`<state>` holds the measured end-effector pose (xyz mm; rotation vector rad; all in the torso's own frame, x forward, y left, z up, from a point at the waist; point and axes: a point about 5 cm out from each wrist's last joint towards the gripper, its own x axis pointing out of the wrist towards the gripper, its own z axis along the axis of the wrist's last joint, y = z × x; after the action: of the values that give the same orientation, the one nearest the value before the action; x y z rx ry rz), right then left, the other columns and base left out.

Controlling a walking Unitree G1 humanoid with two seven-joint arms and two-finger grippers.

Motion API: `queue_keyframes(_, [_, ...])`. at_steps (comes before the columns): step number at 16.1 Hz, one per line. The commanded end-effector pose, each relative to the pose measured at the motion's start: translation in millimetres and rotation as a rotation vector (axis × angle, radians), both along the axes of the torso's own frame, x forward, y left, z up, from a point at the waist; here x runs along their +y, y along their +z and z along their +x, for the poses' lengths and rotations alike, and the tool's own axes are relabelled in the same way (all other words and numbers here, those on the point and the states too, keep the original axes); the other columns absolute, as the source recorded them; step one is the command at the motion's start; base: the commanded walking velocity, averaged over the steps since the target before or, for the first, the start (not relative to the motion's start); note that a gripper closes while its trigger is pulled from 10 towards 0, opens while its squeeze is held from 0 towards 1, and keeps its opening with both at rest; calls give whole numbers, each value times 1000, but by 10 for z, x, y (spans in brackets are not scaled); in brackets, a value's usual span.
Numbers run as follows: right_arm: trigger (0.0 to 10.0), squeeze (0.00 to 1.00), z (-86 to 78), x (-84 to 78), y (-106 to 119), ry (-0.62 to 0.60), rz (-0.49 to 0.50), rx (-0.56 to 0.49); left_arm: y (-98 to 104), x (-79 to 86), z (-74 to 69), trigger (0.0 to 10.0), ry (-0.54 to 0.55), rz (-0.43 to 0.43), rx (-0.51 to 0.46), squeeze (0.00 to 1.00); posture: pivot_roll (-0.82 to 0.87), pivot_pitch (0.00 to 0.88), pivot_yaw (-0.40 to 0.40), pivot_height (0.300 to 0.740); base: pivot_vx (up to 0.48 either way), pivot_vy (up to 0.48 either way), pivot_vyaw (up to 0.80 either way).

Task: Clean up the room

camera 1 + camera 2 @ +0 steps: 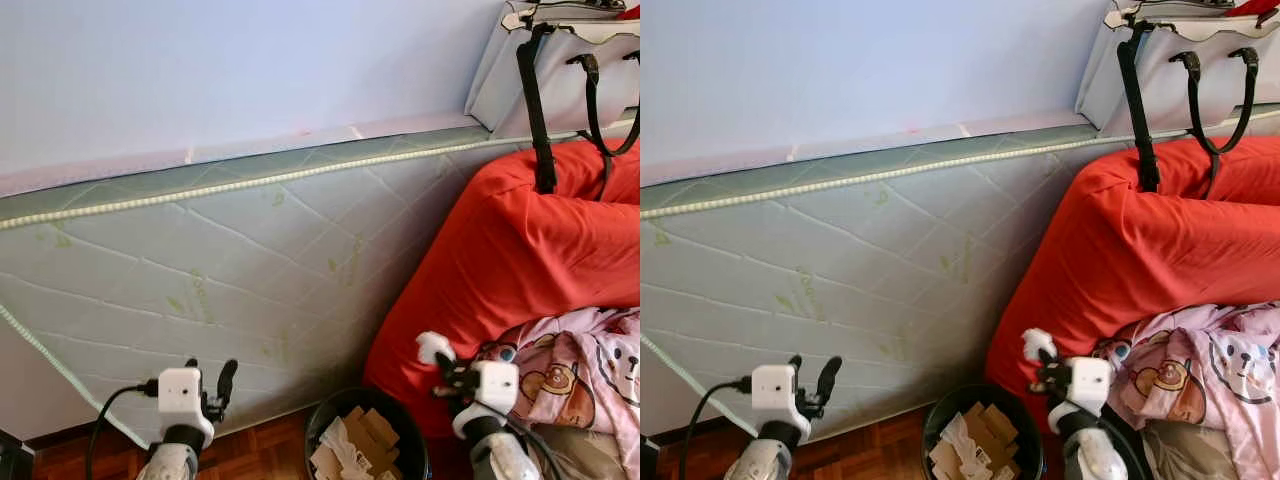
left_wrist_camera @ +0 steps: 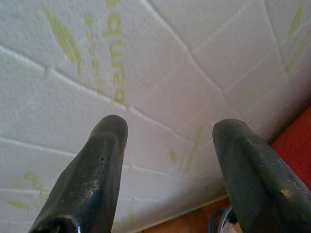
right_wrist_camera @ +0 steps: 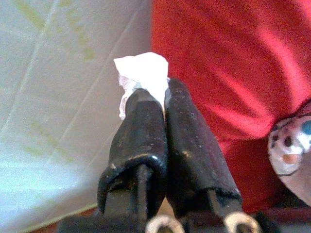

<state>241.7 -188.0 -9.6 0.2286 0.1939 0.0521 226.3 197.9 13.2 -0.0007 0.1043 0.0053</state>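
A crumpled white paper scrap point(image 3: 143, 73) is pinched between the clenched fingers point(image 3: 187, 145) of the right gripper point(image 1: 437, 352), held above and just right of the round black waste bin point(image 1: 325, 412) holding cardboard and paper scraps, in front of the red fabric beanbag point(image 1: 520, 250). The left gripper point(image 1: 210, 385) is raised near the quilted white mattress point(image 1: 250, 260) standing on edge against the wall, fingers point(image 2: 97, 170) spread apart and empty. A pink cartoon-print blanket point(image 1: 570, 375) is seen beside the right gripper.

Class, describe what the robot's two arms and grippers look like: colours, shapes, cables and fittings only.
Each silver arm ends in a white boxy wrist block. The left gripper has two long, rounded black fingers, slightly scuffed and glossy, and a black cable loops from its block. The right gripper has the same black fingers, with dark cabling by its wrist.
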Motion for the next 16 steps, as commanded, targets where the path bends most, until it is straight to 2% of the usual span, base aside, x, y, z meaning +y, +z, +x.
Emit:
queue_keyframes(1, [10000, 0, 29, -39, 29, -57, 3, -9, 11, 14, 4, 10000, 10, -6, 6, 0, 58, 0, -80, 735, 0, 0, 0])
queue_keyframes(4, [10000, 0, -39, -52, -7, -45, -46, 10, 27, 23, 66, 10000, 10, -6, 12, 0, 24, 0, -68, 735, 0, 0, 0])
queue_keyframes(6, [10000, 0, -109, -44, -112, -47, -17, 93, 38, 36, 115, 10000, 11, -5, 19, 0, 14, 0, -55, 735, 0, 0, 0])
queue_keyframes(11, [10000, 0, -228, 83, -210, 2, -17, 134, 73, 141, 131, 10000, 21, 8, 24, 0, 16, 0, -54, 685, 0, 0, 0])
queue_keyframes(16, [10000, 0, -199, 69, -206, 33, -41, 149, 60, 194, 113, 10000, 47, 9, 31, 0, 27, 0, -68, 685, 0, 0, 0])
